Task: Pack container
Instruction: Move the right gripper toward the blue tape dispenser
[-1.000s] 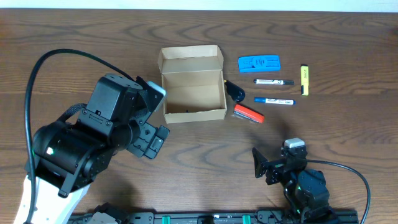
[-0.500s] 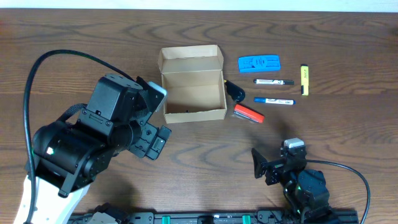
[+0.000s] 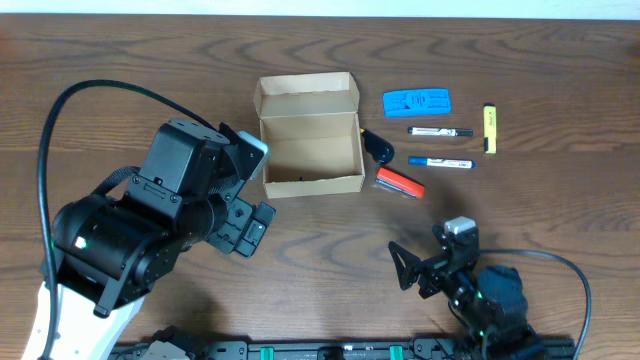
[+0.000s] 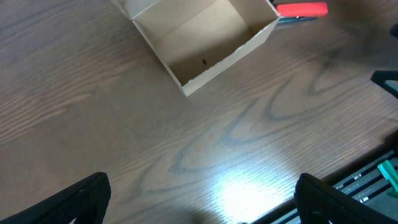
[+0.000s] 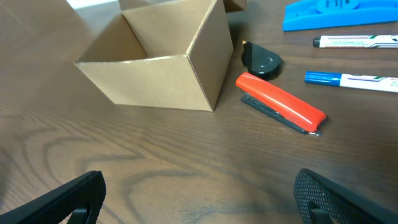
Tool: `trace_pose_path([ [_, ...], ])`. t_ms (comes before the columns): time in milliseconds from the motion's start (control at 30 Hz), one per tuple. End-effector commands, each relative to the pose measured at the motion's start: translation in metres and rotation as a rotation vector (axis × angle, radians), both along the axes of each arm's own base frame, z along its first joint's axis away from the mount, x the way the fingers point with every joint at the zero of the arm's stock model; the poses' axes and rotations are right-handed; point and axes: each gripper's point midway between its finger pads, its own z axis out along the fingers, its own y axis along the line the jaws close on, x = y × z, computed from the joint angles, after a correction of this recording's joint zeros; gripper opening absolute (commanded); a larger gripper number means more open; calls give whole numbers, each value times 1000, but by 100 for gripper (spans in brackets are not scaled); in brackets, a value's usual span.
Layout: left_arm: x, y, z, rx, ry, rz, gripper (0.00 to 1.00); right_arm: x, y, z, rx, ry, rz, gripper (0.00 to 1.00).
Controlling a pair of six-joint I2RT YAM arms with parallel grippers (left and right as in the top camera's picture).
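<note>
The tan cardboard container [image 3: 310, 148] stands open at the table's middle, lid flap folded back; it also shows in the left wrist view [image 4: 205, 40] and the right wrist view [image 5: 155, 62]. To its right lie a red stapler [image 3: 400, 182] [image 5: 280, 102], a black round object [image 3: 378, 145] [image 5: 261, 61], a blue-capped marker [image 3: 440, 161] [image 5: 351, 79], a black marker [image 3: 440, 131] [image 5: 354, 42], a blue eraser [image 3: 416, 101] and a yellow highlighter [image 3: 489, 128]. My left gripper [image 4: 199, 199] is open and empty, left of the box. My right gripper [image 5: 199, 196] is open and empty, near the front edge.
The wooden table [image 3: 520, 220] carries everything. A black rail with green fittings [image 3: 330, 350] runs along the front edge. The left arm's black cable [image 3: 60, 120] loops over the table's left side.
My right gripper has shifted a little left and forward, away from the front edge. The left arm and the objects have not moved.
</note>
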Motion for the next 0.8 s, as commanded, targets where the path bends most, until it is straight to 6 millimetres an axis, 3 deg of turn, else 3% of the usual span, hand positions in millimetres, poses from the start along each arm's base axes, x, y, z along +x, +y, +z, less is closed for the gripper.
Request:
trace_pose_path([
  [0,0,1,-3,-4,16,13,95,7,6,28,-65,-54,53,99],
  [267,0,1,-3,-4,15,13,95,59,2,54,-359,-31,105,99],
  [567,0,1,-3,-4,16,13,95,133,-6,44,-525,80,149,99],
  [767,0,1,-3,-4,16,13,95,186,-32,43,-607,103,80,99],
])
